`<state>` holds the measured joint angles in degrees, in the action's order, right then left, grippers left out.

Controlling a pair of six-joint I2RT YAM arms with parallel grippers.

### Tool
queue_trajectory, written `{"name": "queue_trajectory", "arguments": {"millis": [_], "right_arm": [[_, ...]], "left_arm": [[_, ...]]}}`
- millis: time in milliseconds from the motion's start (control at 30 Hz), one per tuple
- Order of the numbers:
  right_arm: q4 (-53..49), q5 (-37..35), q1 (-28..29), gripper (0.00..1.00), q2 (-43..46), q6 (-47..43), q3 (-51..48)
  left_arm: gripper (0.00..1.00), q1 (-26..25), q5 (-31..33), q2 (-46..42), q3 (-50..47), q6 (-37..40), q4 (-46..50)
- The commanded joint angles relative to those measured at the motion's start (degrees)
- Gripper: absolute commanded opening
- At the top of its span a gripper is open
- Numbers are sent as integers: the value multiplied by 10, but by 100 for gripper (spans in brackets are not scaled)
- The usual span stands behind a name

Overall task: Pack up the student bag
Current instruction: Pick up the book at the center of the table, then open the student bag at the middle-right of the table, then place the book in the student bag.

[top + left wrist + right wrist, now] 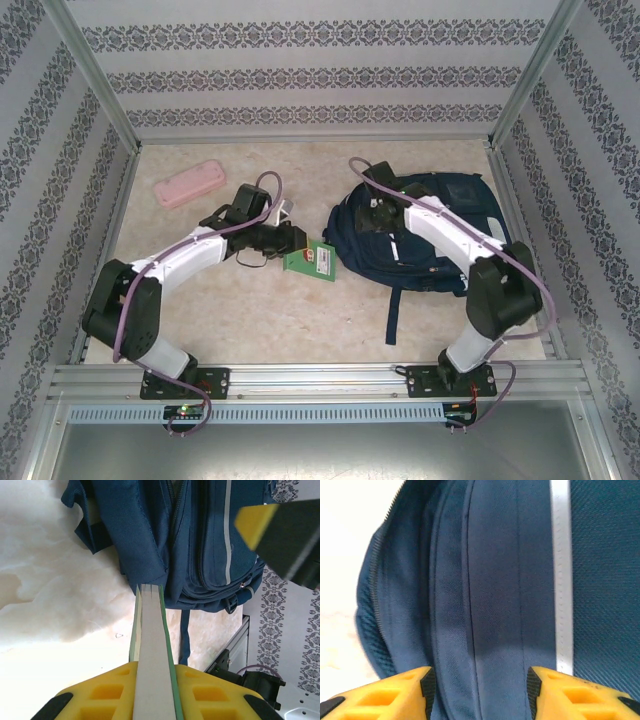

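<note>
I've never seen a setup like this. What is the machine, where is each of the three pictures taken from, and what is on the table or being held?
These are two robot arms bolted at the near edge of a table. The overhead picture comes from a fixed camera above and behind them. The other two come from small cameras on each wrist, looking past the yellow fingers. On the table lie a navy backpack and, at the far left, a pink case. The left end effector is shut on a thin green book, seen edge-on in its wrist view and pointing toward the backpack. The right end effector is down at the backpack, its fingers apart over the navy fabric. It looks open, with nothing visibly gripped.
</note>
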<state>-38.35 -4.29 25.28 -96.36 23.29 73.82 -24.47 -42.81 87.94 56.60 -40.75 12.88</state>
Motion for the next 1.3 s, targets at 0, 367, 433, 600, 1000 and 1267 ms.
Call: {"name": "queue_trajectory", "arguments": {"millis": [0,367,433,600,1000,1267], "right_arm": [[-31,-35,2,53,-41,-31,28],[-54,-101,28,10,-134,-56,60],[-45,-101,32,0,-112,-53,50],[-44,-101,35,0,-19,-53,42],[-75,-14,-9,0,189,-56,80],[-93,67,-42,0,242,-33,119]], "left_arm": [[0,11,3,-31,-17,-12,-10],[0,18,9,-59,-39,-18,-7],[0,18,11,-60,-35,-21,-8],[0,19,13,-48,-21,-42,-36],[0,9,81,53,70,-161,-201],[0,-69,80,204,228,-182,-245]]}}
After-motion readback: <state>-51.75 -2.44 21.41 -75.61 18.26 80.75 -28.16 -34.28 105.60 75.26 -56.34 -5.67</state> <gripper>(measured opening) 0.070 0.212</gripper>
